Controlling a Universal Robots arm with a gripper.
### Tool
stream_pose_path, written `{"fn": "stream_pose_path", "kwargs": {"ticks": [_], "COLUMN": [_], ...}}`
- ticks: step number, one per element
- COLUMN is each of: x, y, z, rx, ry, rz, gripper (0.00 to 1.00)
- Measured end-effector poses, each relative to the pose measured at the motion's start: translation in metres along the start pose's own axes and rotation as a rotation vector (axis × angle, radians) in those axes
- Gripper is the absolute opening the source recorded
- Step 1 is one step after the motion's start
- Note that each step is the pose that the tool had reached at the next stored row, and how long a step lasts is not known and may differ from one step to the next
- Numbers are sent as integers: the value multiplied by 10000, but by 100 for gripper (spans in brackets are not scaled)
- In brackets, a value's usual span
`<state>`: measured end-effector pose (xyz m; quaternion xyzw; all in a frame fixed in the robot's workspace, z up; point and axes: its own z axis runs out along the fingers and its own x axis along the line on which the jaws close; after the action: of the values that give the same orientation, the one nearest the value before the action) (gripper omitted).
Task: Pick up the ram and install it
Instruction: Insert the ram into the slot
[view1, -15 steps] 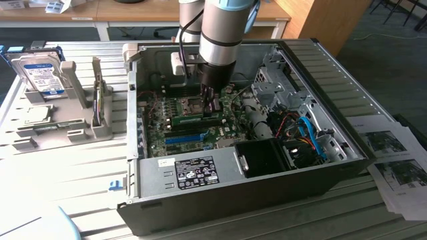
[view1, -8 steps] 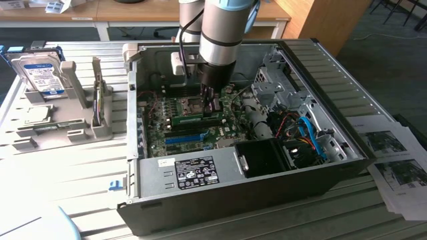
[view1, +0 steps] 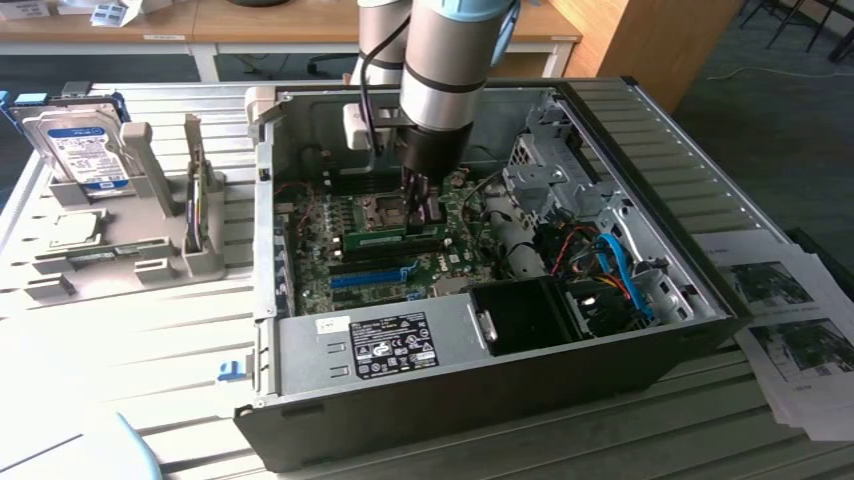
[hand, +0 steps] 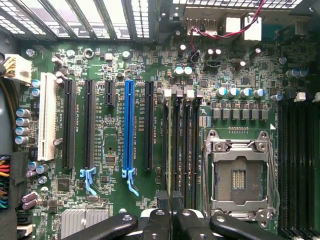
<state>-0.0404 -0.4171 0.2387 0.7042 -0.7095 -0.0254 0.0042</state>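
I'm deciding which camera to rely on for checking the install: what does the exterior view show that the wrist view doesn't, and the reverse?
Exterior view adds: the robot arm reaching down into the open computer case, the hard drive standing in a grey holder at the exterior view's left, and printed sheets at its right.
Wrist view adds: the white expansion slot.
Shared: the CPU socket, the blue slot, and the gripper shut on the ram at the memory slots.
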Motion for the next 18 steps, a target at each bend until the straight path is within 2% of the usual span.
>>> {"fn": "stream_pose_path", "kwargs": {"ticks": [2, 18], "x": [0, 1], "y": [-4, -6], "z": [0, 36], "rx": [-25, -25], "ry": [0, 0], "rz": [1, 1], "gripper": [11, 11]}}
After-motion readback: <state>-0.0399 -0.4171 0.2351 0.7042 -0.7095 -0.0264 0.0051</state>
